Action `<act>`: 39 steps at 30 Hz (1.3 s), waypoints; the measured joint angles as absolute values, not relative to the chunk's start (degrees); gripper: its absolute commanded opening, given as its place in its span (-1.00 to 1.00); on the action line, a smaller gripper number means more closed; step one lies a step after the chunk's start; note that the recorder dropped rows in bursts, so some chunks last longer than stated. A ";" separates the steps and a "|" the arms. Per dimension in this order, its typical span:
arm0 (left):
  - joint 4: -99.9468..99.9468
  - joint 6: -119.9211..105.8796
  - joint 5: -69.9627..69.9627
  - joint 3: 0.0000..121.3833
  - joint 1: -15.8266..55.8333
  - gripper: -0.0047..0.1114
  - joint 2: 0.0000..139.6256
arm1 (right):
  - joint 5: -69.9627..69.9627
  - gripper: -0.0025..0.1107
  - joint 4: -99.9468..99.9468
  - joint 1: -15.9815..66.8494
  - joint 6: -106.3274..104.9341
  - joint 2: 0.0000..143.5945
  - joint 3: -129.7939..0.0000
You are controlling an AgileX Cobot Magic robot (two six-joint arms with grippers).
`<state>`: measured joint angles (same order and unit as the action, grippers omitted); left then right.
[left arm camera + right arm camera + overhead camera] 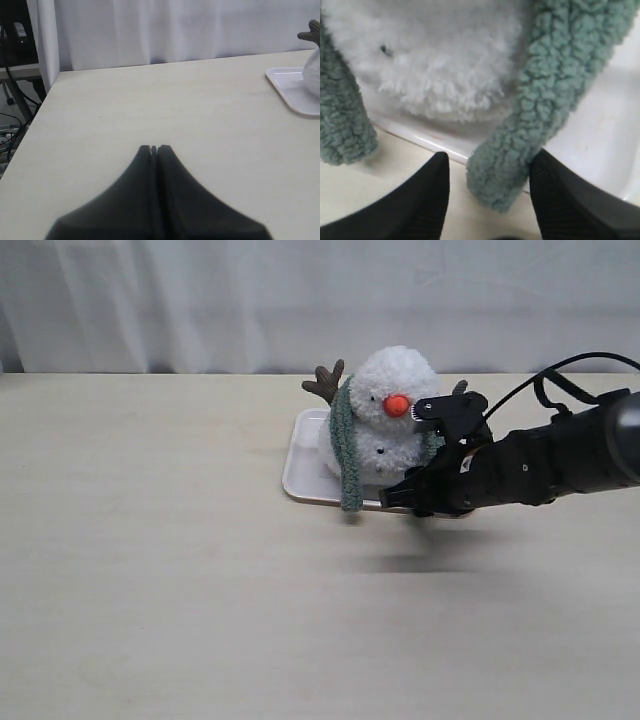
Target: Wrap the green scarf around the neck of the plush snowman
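left gripper (pixel 154 150): fingers (pixel 172 185) pressed together, tips touching, well above desk (pixel 150 100), well apart from snowman (pixel 312 75) | right arm (pixel 550 462): reaches in low from snowman's right in exterior view | right gripper (pixel 487 197): fingers (pixel 422 200) spread wide, one above the other, at snowman's front base

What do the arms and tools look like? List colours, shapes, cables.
Right arm: matte black, tubular, with a black cable looping above it. Right tool and left tool: black, with wedge-shaped fingers tapering to the tips.
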<state>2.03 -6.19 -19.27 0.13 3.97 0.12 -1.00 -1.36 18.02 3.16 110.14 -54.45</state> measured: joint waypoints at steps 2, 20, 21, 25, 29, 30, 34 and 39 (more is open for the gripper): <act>2.03 -6.19 -19.27 0.13 3.97 -0.92 0.12 | 0.00 -0.12 -2.06 18.02 3.48 110.87 -54.45; 2.03 -6.19 -19.27 0.13 3.97 -0.92 0.12 | 3.26 -0.89 -6.40 18.02 3.84 112.59 -54.49; 2.03 -6.19 -19.27 0.13 3.97 -0.92 0.12 | 2.94 -0.89 -6.51 18.02 3.84 112.59 -54.59; 2.03 -6.19 -19.27 0.13 3.97 -0.92 0.12 | 0.58 -0.89 -6.81 18.02 3.90 111.65 -54.59; 2.03 -6.19 -19.27 0.13 3.97 -0.92 0.12 | -1.29 -0.89 -8.86 18.02 3.90 109.39 -54.59; 2.03 -6.19 -19.27 0.13 3.97 -0.92 0.12 | -1.64 -0.89 -9.76 18.02 3.90 109.09 -54.59; 2.03 -6.19 -19.27 0.13 3.97 -0.92 0.12 | -3.06 -0.89 -17.71 18.02 3.90 108.69 -54.59; 2.03 -6.19 -19.27 0.13 3.97 -0.92 0.12 | -4.59 -0.89 -20.09 19.20 3.05 108.69 -54.83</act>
